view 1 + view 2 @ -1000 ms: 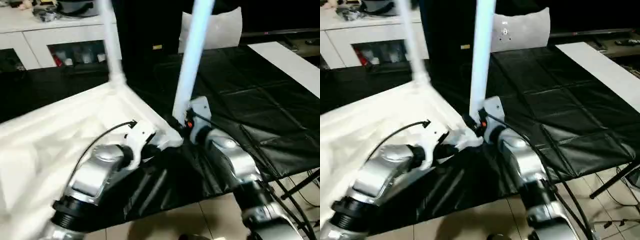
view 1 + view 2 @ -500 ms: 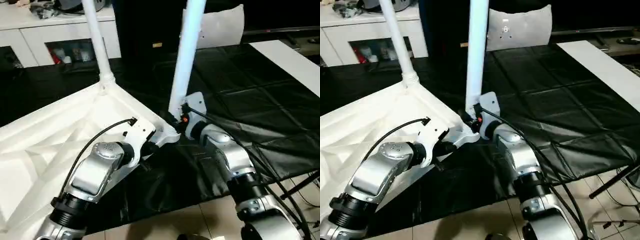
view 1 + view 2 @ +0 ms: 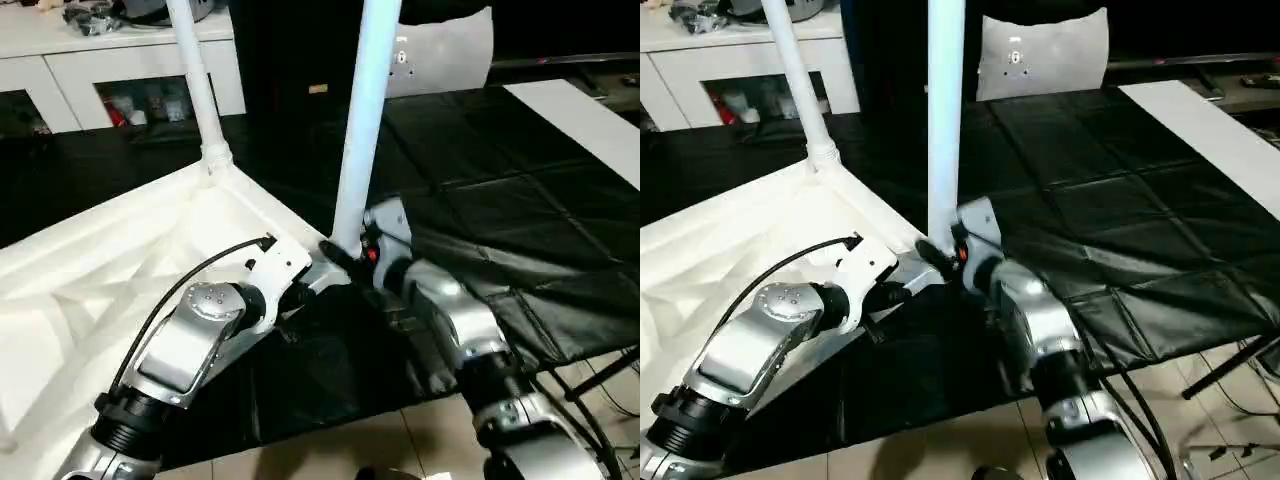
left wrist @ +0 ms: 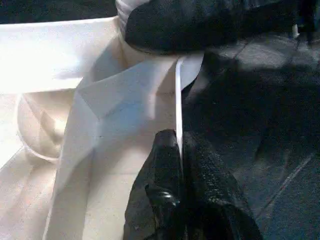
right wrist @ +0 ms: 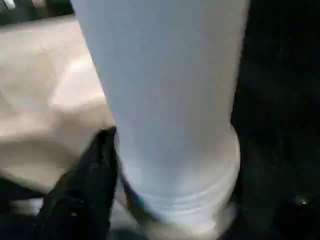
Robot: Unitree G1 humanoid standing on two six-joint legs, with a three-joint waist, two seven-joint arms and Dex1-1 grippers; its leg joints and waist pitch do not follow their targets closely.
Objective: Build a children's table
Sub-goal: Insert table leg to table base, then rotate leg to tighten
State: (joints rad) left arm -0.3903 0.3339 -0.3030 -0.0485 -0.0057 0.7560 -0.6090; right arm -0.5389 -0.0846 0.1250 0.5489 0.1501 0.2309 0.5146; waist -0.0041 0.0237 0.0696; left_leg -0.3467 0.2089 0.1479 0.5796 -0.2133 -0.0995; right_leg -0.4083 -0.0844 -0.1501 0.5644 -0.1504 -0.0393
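Here, tabletop rim [image 4: 176,95] in left tool [image 4: 181,150].

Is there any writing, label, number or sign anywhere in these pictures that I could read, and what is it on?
None can be read.
Yellow tag on the dark unit behind the table top: too small to read.
Small dark marks on the white panel at the back: blurred, not readable as text.
Two upright legs: no print visible.
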